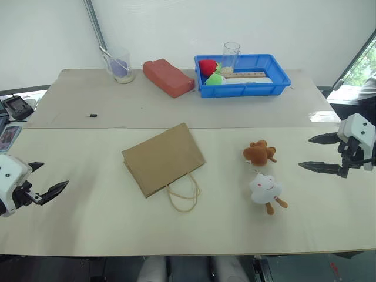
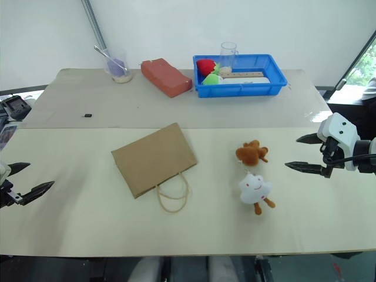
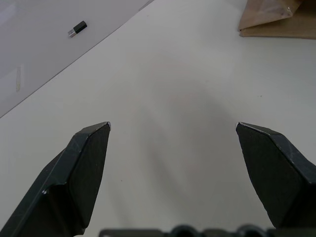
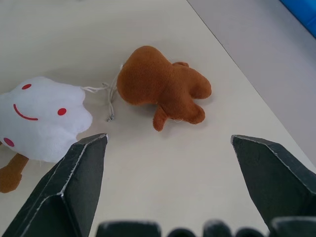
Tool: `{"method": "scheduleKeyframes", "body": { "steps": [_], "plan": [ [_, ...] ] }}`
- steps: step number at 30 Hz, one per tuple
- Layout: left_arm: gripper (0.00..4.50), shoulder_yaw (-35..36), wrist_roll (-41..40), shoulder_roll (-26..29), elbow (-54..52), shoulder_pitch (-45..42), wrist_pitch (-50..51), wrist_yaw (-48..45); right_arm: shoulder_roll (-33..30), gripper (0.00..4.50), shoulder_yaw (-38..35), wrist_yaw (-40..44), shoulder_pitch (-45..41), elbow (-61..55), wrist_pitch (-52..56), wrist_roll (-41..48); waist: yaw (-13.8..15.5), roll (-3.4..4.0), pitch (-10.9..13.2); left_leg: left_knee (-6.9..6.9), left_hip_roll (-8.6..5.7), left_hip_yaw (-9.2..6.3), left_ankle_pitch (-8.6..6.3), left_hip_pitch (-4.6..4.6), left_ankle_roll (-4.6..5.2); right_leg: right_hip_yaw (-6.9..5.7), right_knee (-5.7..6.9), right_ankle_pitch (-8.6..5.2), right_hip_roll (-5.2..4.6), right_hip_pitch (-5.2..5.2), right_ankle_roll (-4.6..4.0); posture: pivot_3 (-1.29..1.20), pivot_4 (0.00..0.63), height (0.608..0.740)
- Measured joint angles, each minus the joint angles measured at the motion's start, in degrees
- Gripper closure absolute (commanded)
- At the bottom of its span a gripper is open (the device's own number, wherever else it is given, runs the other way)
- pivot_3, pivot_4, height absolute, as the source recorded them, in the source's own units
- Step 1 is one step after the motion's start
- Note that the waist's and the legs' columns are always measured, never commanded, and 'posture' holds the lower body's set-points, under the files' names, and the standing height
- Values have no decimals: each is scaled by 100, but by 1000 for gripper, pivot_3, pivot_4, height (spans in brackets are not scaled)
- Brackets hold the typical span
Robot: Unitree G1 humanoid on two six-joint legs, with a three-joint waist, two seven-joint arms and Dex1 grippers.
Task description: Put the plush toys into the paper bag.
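Left eye view: nothing bagged yet. The orange-brown toy [image 1: 259, 153] and white toy [image 1: 265, 189] lie mid-counter, beside the flat paper bag [image 1: 163, 158]; left gripper [image 1: 50, 179] and right gripper [image 1: 318, 153] fingers released, empty.

left claw [image 3: 173, 131] spread, paper bag [image 3: 274, 19] beyond

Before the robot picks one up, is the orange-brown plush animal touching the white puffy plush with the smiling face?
Apart. The right wrist view shows bare table between the orange-brown plush animal and the white puffy plush; only a thin white string lies in that gap.
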Motion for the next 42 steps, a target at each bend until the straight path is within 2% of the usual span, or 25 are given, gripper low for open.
{"method": "scheduleKeyframes", "body": {
  "steps": [13, 21, 24, 29, 34, 39, 42],
  "plan": [
    [172, 2, 47, -33, 278, -44, -538, -161, 0, 45, 0, -129, 29, -52, 0, -11, 2, 0, 0, 0, 1, 6, -1, 2, 1, 4, 0, 1, 3, -1, -1, 0, 150, 740],
    [172, 34, -218, -3, 335, -120, -329, -526, 0, 45, -6, -245, 207, -67, -24, -38, 3, 0, 0, 0, 1, 9, -1, 2, 2, 6, 0, 1, 3, -1, -1, 0, 150, 740],
    [172, -139, -409, -4, 54, -356, -136, -569, 44, 45, -39, -357, 254, -133, -13, -34, 13, 0, 0, 4, 0, 10, -1, 1, 2, 8, 0, 2, 2, 1, 1, 0, 150, 740],
    [172, -1062, -923, -6, -1016, -891, 385, -711, 42, 45, -346, -414, 410, -881, 425, 274, 21, 0, 0, 3, 0, 10, -4, -3, 5, 14, -1, 6, 1, 0, 8, 0, 150, 740],
    [172, -2829, -940, -267, -1735, -1772, 443, -943, -64, 45, -808, -217, 1394, -2664, 1637, 1203, 60, 0, -1, 8, -4, 3, -6, -11, 9, 14, -1, 6, 9, 1, 9, 0, 150, 740],
    [172, -4214, -478, -882, -1343, -2959, 127, -1197, -91, 45, -1123, -328, 1916, -4142, 2646, 2050, 61, -2, -2, 18, -9, 9, -6, -3, 9, 18, -2, 8, 16, 15, 12, 0, 150, 740],
    [172, -4801, -104, -1161, -927, -3278, -303, -1400, -91, 45, -1215, -439, 2045, -4528, 2918, 2269, 41, -5, -3, 19, -7, 9, -6, -6, 9, 20, -3, 8, 20, 11, 12, 0, 150, 740]
  ]
}}
